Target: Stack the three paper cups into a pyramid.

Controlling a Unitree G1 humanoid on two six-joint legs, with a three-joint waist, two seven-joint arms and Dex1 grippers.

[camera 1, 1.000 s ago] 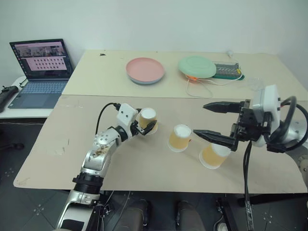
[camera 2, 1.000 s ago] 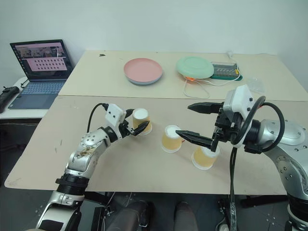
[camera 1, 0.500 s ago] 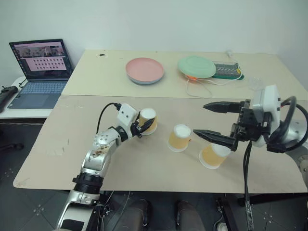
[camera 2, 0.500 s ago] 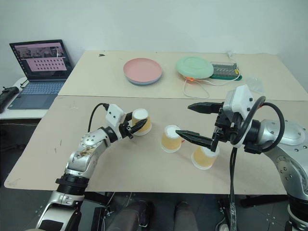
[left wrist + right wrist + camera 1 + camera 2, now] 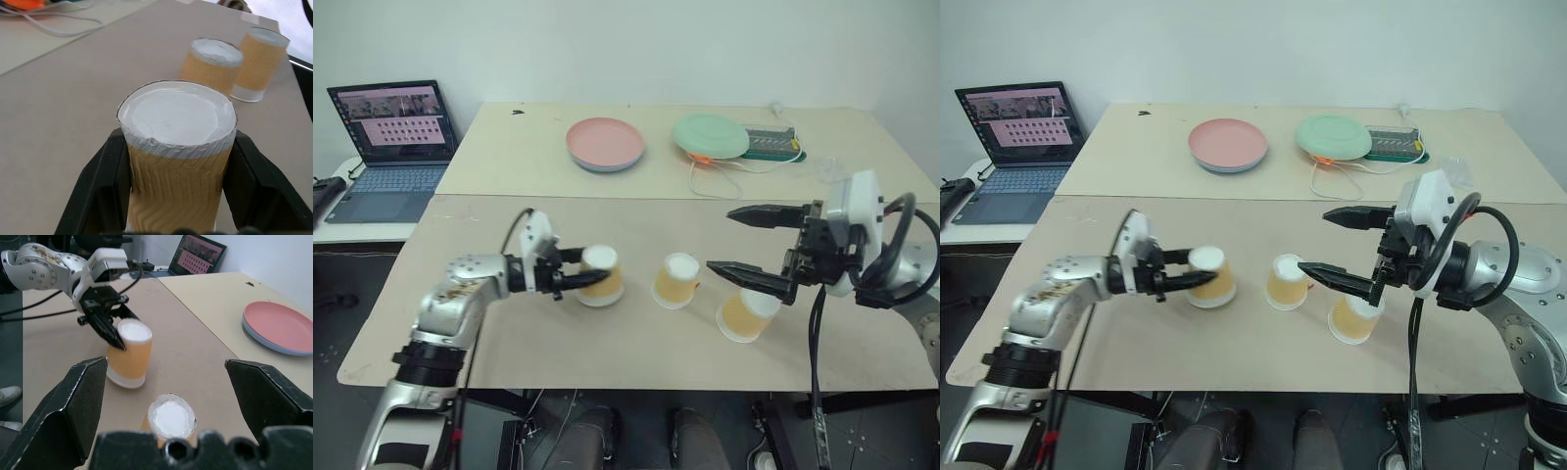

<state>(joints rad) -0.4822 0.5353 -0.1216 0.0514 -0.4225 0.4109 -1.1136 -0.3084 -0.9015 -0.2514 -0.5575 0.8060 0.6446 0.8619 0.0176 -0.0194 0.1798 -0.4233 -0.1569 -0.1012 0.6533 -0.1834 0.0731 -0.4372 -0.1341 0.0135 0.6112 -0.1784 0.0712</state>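
Cup one (image 5: pixel 597 274), upside down on the table (image 5: pixel 509 343), is clamped at mid-height in the left gripper (image 5: pixel 590 281). Just past those jaws cup two (image 5: pixel 677 280) stands, with cup three (image 5: pixel 744 315) beyond it, under the right gripper (image 5: pixel 736 240), whose jaws are spread wide and empty. The held cup should be kept upright, squeezed gently, and set touching cup two.

Left gripper (image 5: pixel 579 278) clamps upside-down tan paper cup with white base (image 5: pixel 600 276). Second identical tan cup (image 5: pixel 677 280) just beyond its fingertips. Right gripper (image 5: pixel 746 245) spread wide, third tan cup (image 5: pixel 745 315) directly beneath lower finger.
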